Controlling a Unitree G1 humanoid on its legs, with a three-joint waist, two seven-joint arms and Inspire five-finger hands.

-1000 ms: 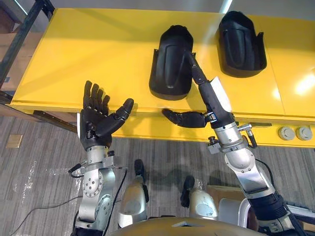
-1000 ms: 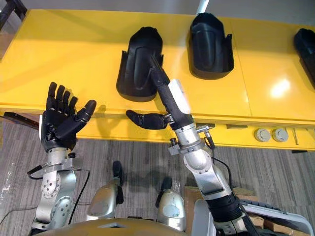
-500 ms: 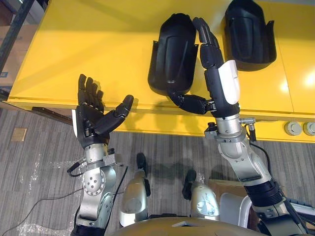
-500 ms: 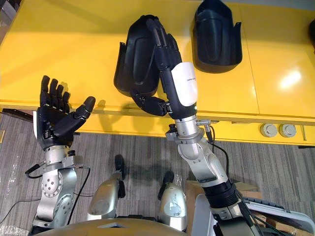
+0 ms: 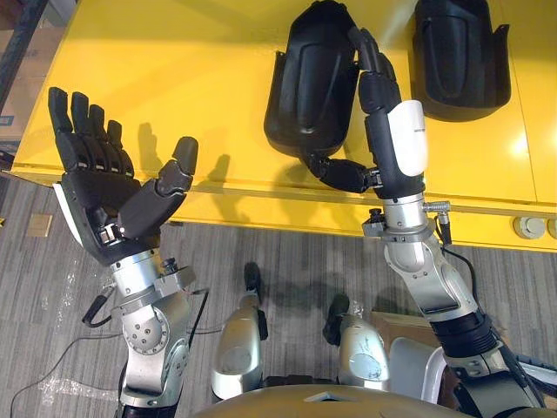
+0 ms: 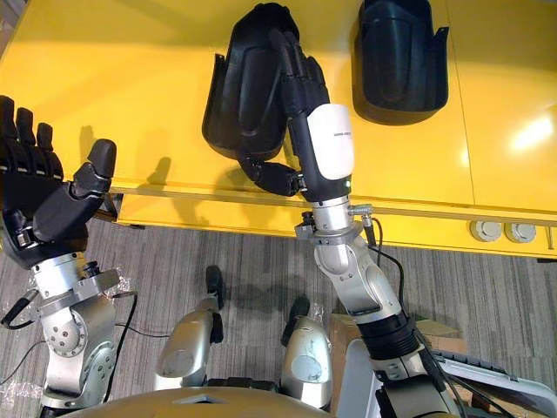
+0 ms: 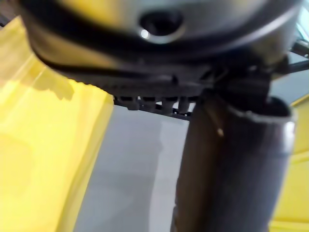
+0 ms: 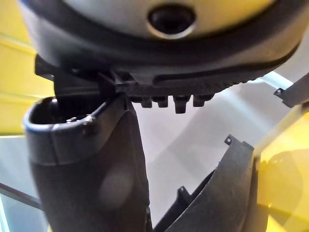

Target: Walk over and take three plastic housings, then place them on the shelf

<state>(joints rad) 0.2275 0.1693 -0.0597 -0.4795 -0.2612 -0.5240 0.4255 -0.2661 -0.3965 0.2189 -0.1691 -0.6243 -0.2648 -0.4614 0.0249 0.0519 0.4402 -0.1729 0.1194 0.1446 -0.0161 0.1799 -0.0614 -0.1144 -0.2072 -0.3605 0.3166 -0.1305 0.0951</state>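
I can read no words or numbers; the small mark on my right hand's (image 5: 385,104) white cover (image 5: 407,138) is illegible.

Left hand (image 5: 100,205): mid left of frame, palm facing the camera, fingers (image 5: 83,131) straight and side by side, thumb (image 5: 170,178) splayed rightward (nothing held). Left arm (image 5: 152,340): rises near vertical from lower left. Right hand (image 5: 396,139): upper centre-right, back showing, fingers extended toward the top edge, thumb angled left. Right arm (image 5: 431,279): slants up from lower right.
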